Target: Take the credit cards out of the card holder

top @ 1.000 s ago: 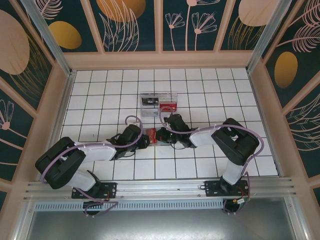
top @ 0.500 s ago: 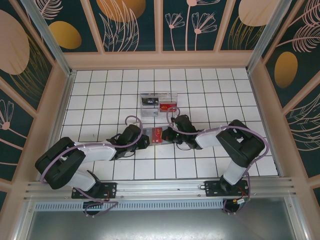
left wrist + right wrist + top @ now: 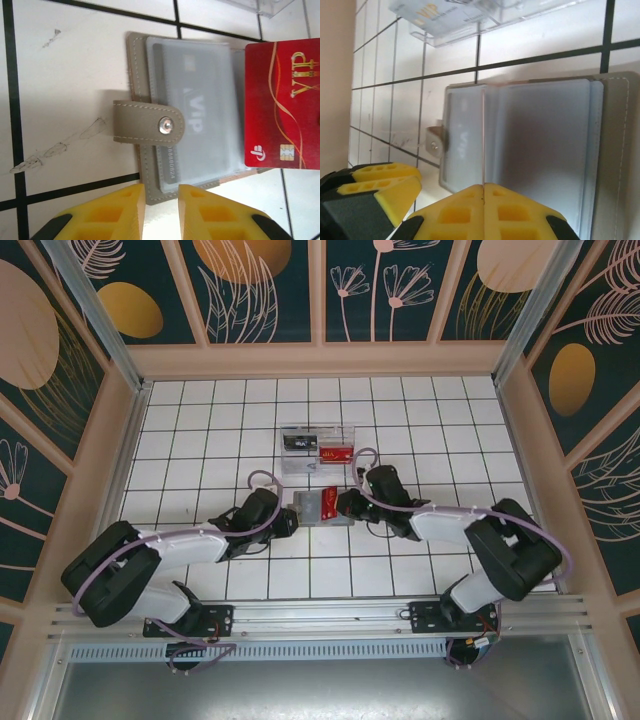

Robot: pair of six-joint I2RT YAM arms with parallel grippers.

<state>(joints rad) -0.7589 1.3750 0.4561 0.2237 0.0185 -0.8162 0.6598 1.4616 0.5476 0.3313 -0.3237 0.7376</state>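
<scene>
The grey card holder lies open on the tiled floor, its snap tab folded across one panel. A grey VIP card sits in a clear sleeve of the holder. My right gripper is shut on a red VIP credit card, which hangs over the holder's right part. That card shows edge-on between the right gripper's closed fingers. My left gripper stands open at the holder's near corner, nothing between its fingers.
A clear plastic tray stands just behind the holder, with a dark card and a red card in it. The tray is close above the holder. Wooden walls ring the tiled floor.
My right gripper has drawn back to the right with the red card, pulling it out over the holder. More of the grey holder now shows. The left gripper has hardly moved.
</scene>
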